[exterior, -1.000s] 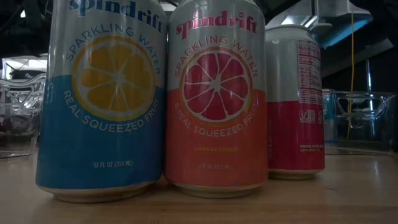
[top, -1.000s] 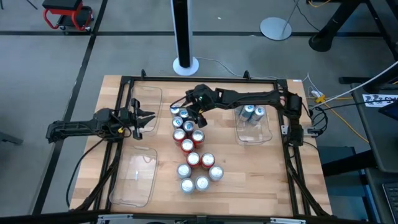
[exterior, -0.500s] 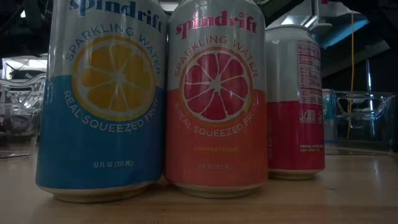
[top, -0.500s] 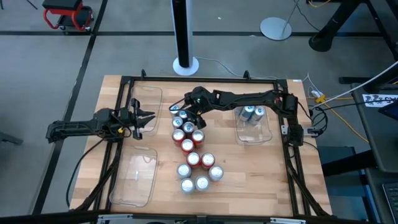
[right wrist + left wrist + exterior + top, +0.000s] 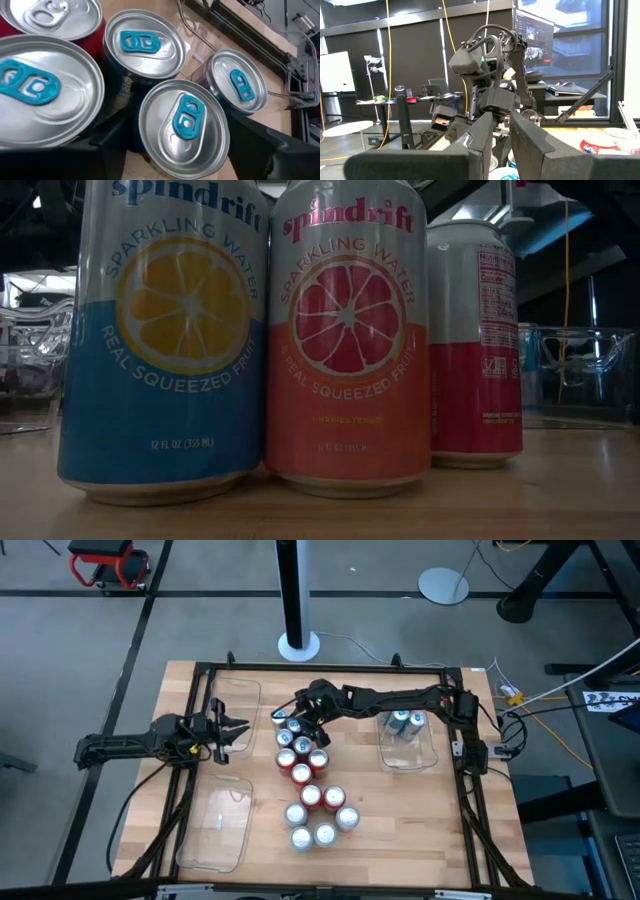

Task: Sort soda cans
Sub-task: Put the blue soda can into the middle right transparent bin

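- Right gripper (image 5: 303, 720) reached across the table (image 5: 440, 830) to the far end of the can cluster (image 5: 305, 775); positioned directly above one blue-tab can (image 5: 184, 128), presumably to take it from above.
- Fingers (image 5: 107, 145) spread to either side of that can's rim in the right wrist view, flanking the body with no firm pinch visible; approach from above judged necessary because neighbouring cans stand touching or just beside it.
- Two cans (image 5: 407, 722) already standing in the clear tray (image 5: 425, 755) on the right side, near the right arm's base; likely the bin for the blue-tab sort.
- Remaining cans grouped upright in the table's middle, red ones mixed among the others; sorting judged early.
- Left gripper (image 5: 228, 730) parked at the left edge, fingers pressed nearly together and holding nothing; kept clear of the cluster, probably to leave room for the working arm.
- Two empty trays (image 5: 218, 825) on the left side, one far and one near, apparently reserved for other kinds.
- Low view blocked by three near cans (image 5: 345, 340); no gripper shown there.
- Risk: tipping of adjacent cans during the lift.
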`<act>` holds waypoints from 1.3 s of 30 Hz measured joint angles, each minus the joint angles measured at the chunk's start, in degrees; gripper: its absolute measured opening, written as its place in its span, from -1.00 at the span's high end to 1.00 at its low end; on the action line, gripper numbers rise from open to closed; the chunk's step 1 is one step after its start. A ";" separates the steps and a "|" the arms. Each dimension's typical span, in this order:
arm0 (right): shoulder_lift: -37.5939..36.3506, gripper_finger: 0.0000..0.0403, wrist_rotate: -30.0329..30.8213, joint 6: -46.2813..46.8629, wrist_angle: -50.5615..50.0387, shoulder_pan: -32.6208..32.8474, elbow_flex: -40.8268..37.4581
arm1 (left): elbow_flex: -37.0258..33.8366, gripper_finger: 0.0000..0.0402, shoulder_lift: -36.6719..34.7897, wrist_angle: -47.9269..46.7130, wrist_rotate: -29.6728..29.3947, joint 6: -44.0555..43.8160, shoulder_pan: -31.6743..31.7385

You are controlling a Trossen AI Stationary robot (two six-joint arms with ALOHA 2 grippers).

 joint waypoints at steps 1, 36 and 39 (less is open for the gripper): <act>-0.01 -0.26 0.02 -0.01 0.06 0.01 0.02 | 0.00 0.71 0.00 0.00 0.00 0.00 0.00; -14.45 -0.24 3.25 -5.83 -11.99 -0.05 -0.07 | 0.00 0.71 0.00 -0.13 0.00 0.20 0.00; -17.28 -0.24 4.55 -6.16 -15.38 -0.03 -0.06 | 0.00 0.71 0.02 -0.13 0.00 0.20 0.00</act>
